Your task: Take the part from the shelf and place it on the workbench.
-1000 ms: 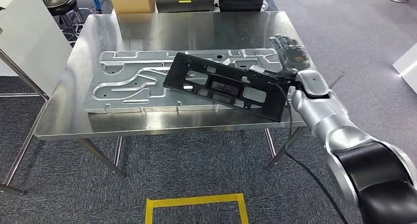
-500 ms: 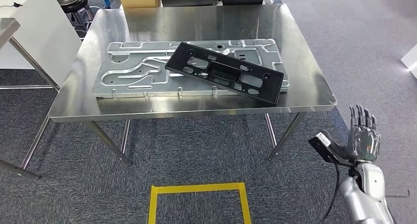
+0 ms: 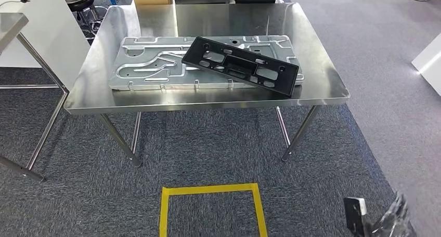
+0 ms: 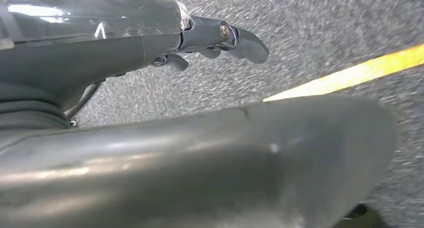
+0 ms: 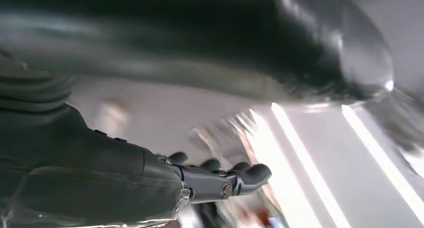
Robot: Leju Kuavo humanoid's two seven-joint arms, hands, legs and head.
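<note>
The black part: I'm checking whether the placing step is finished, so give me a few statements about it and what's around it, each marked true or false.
1. The black part lies on the workbench. True.
2. The right hand holds the black part. False: that hand is low by the floor, far from the bench, with nothing in it.
3. The black part rests partly over a silver metal panel. True.
4. The black part hangs over the bench's front edge. False: it lies wholly on the top.
5. A yellow tape square marks the floor in front of the bench. True.
</note>
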